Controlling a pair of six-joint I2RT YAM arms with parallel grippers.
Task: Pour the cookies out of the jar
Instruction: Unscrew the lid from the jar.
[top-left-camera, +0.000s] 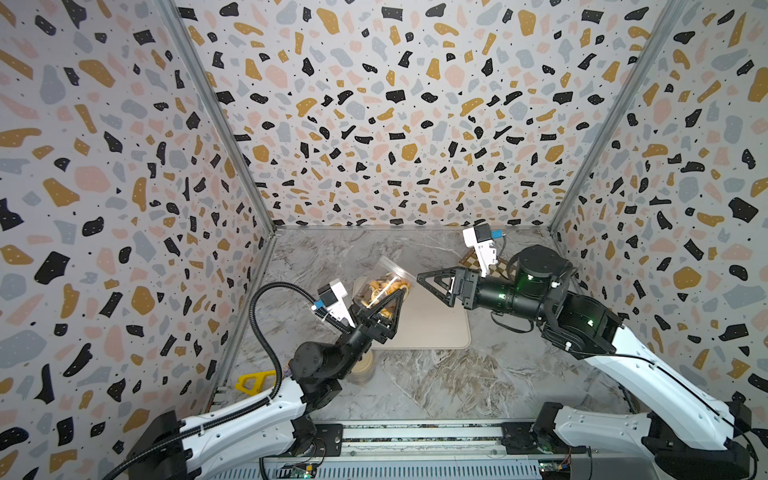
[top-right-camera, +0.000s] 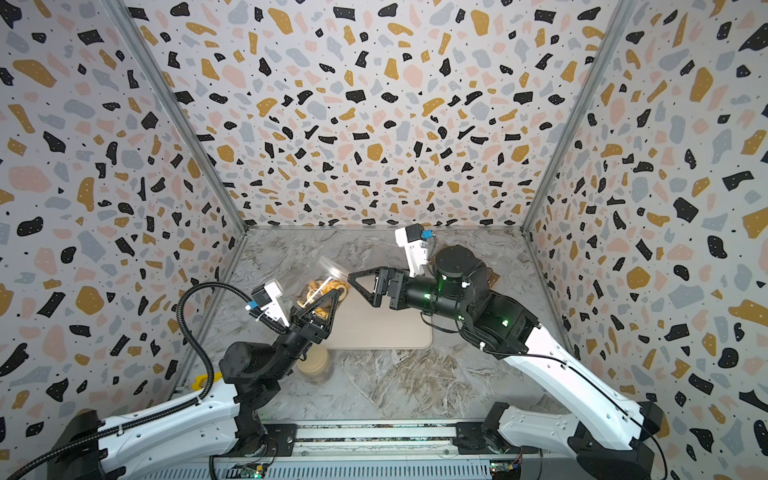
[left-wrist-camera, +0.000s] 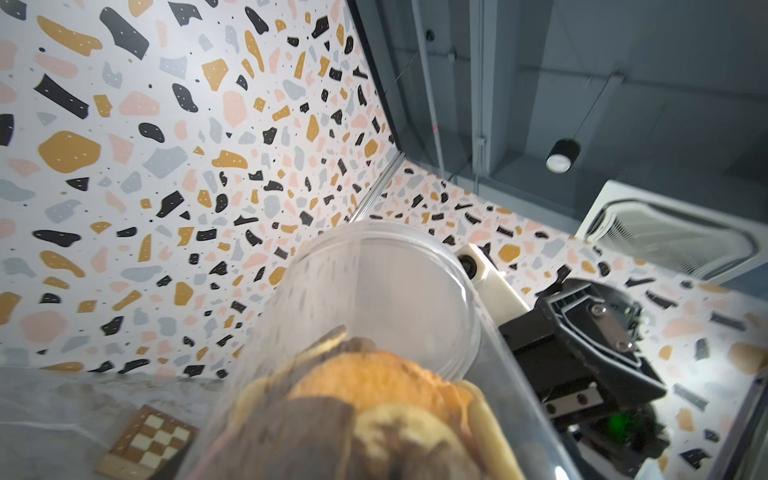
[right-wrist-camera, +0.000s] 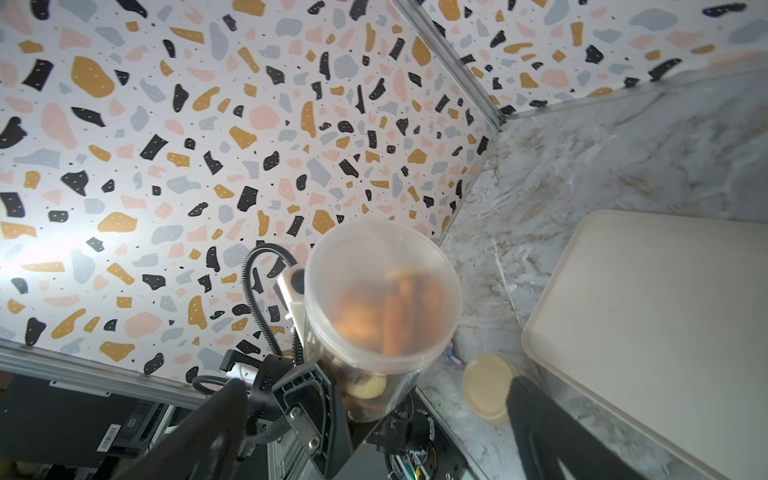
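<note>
Your left tool (top-left-camera: 384, 301) clamps the jar (top-left-camera: 388, 276), cookies (top-left-camera: 380, 289) inside, over the tray's (top-left-camera: 432, 328) left edge; tipped there, some may scatter onto the desk (top-left-camera: 457, 382). Farther right, your right tool (top-left-camera: 420, 277) stands spread beside the mouth: mind a knock.

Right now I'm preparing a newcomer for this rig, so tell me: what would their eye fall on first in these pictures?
The clear jar of golden and brown cookies stands out, held tilted by the left gripper over the left side of the beige tray in mid-table. Close to its mouth the right gripper stands open. Loud terrazzo-patterned walls enclose everything.
</note>
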